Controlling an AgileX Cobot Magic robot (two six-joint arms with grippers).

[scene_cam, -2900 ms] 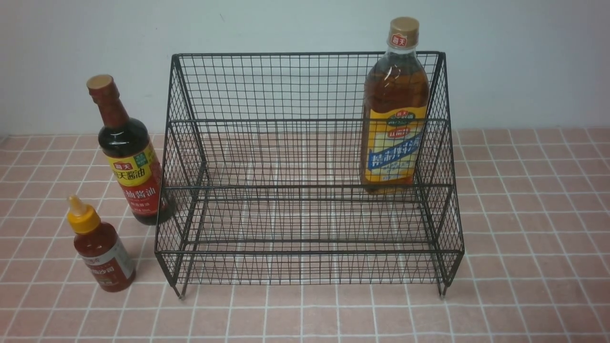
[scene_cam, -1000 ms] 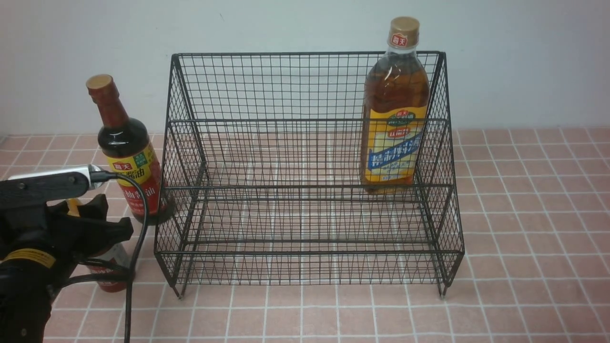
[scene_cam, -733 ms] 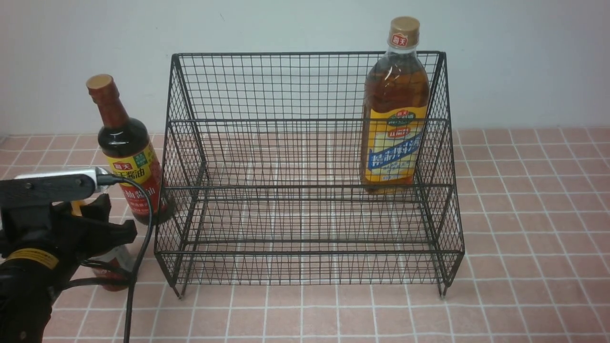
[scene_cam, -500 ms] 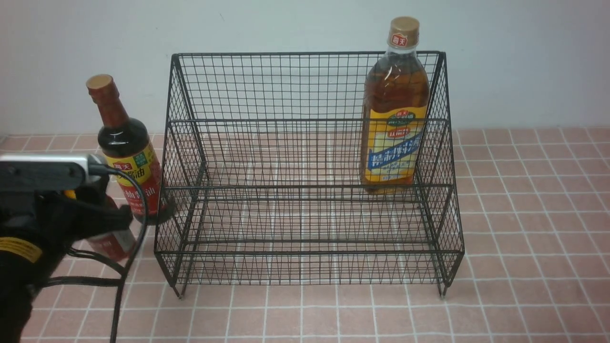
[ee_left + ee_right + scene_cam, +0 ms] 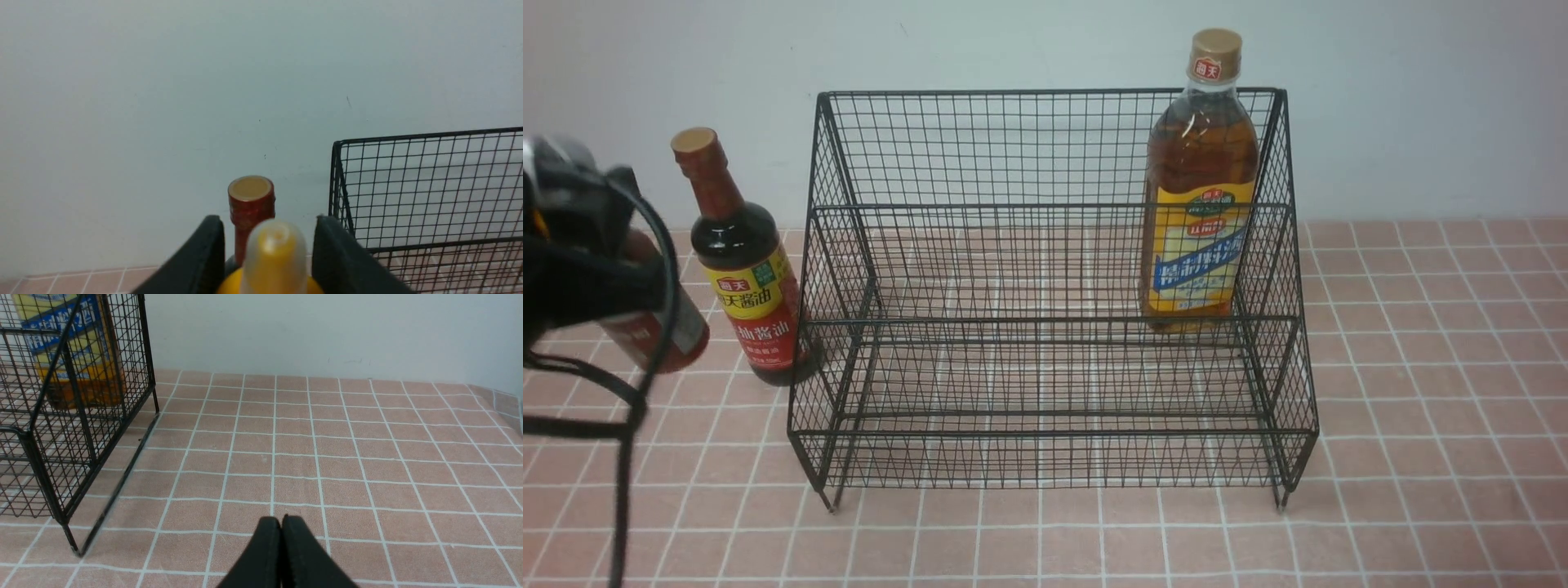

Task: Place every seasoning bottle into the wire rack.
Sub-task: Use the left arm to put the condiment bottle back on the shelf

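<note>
My left gripper (image 5: 592, 273) hangs at the far left, shut on the small red-sauce bottle (image 5: 658, 331), which is lifted off the tiles and tilted. In the left wrist view its yellow nozzle cap (image 5: 274, 255) stands between the black fingers (image 5: 204, 257). The dark soy-sauce bottle (image 5: 743, 278) stands upright on the tiles, just left of the wire rack (image 5: 1054, 320); its tan-topped cap (image 5: 250, 194) shows beyond the nozzle. The tall amber bottle (image 5: 1199, 204) stands on the rack's upper tier, at the right end. My right gripper (image 5: 281, 522) is shut and empty, low over the tiles right of the rack (image 5: 45, 449).
Pink tiled table (image 5: 1421, 392) with a pale wall behind. The rack's lower tier and the left part of its upper tier hold nothing. The left arm's cable (image 5: 629, 457) hangs down at the left edge.
My left gripper has risen with the red-sauce bottle in it, lifting it off the tiles and up beside the soy-sauce bottle. The other bottles and the rack have not moved.
</note>
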